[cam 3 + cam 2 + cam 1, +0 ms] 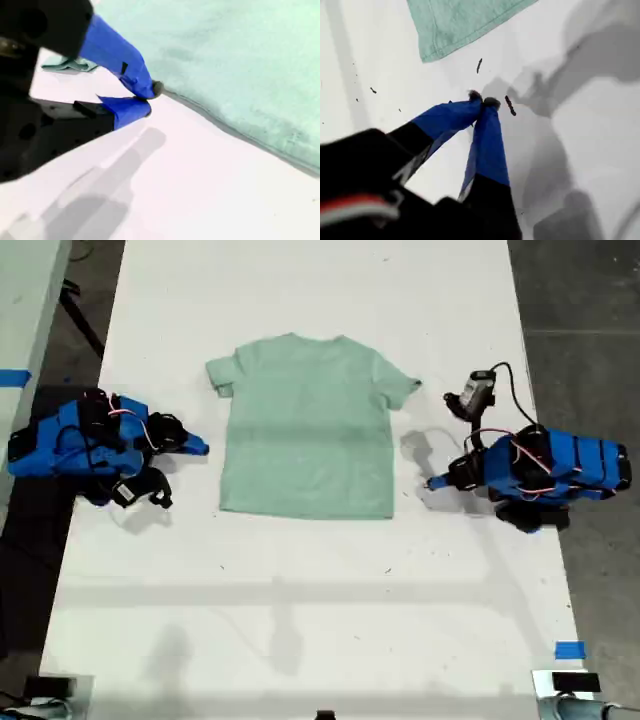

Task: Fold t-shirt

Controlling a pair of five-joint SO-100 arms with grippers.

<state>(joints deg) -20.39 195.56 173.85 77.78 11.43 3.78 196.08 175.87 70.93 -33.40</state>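
Both jaws closed, empty: my first gripper (pixel 482 100) and second gripper (pixel 150 100) flank the t-shirt (pixel 310 425).

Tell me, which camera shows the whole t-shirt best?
The exterior view: the t-shirt lies flat and fully visible, both sleeves included. The first wrist view catches only one hem corner; the second wrist view shows just a side edge and sleeve.

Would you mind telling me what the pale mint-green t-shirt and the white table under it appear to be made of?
The pale mint-green t-shirt looks like soft matte knit cloth, probably cotton: it lies limp and flat, with a stitched hem visible in the first wrist view. The white table seems a hard, smooth board with a slight sheen, perhaps laminate or painted; it shows soft shadows and small dark scuffs.
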